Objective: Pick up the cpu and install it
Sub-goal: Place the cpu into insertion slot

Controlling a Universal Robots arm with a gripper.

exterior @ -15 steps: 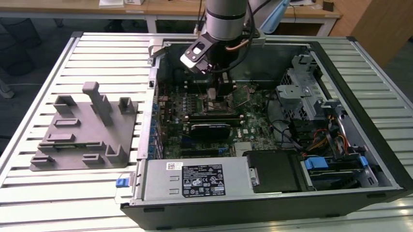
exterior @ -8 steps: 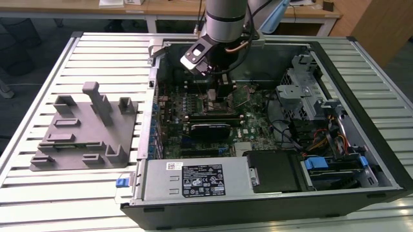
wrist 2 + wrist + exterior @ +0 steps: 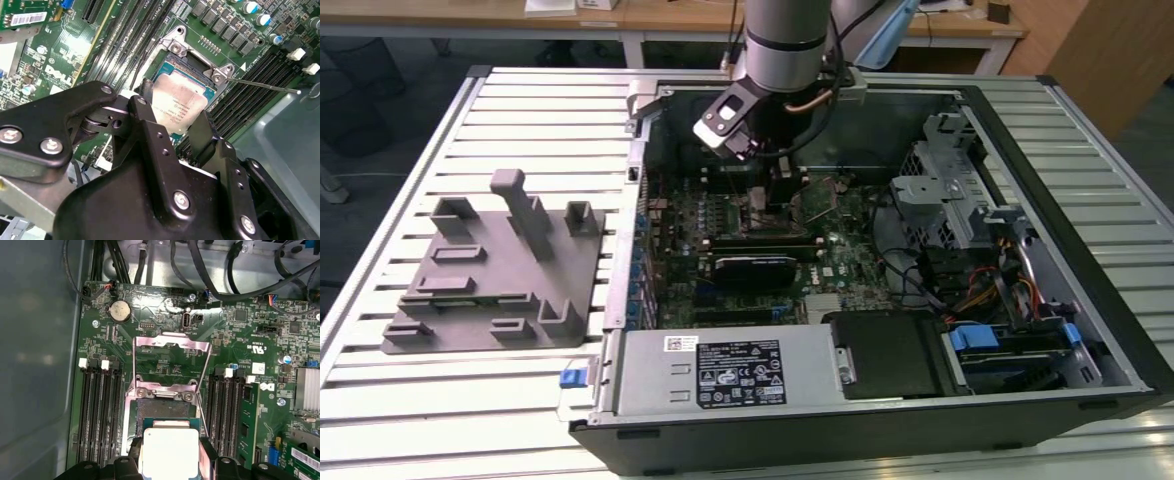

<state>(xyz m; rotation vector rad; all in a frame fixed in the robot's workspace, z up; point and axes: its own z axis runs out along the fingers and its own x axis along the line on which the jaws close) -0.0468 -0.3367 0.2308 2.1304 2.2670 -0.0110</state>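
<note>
Grey fixture (image 3: pixel 480 290) with upright posts on the slatted desk (image 3: pixel 520 120), beside the open computer case (image 3: pixel 854 445); coin battery (image 3: pixel 120 311) on the green motherboard (image 3: pixel 100 340).

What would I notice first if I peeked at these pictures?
The shiny silver cpu stands out first, pinched in the black pincer right over the open socket on the green motherboard. In the exterior view, the big arm dips into an opened computer case, and a grey plastic fixture sits beside the case on the exterior view's left.
</note>
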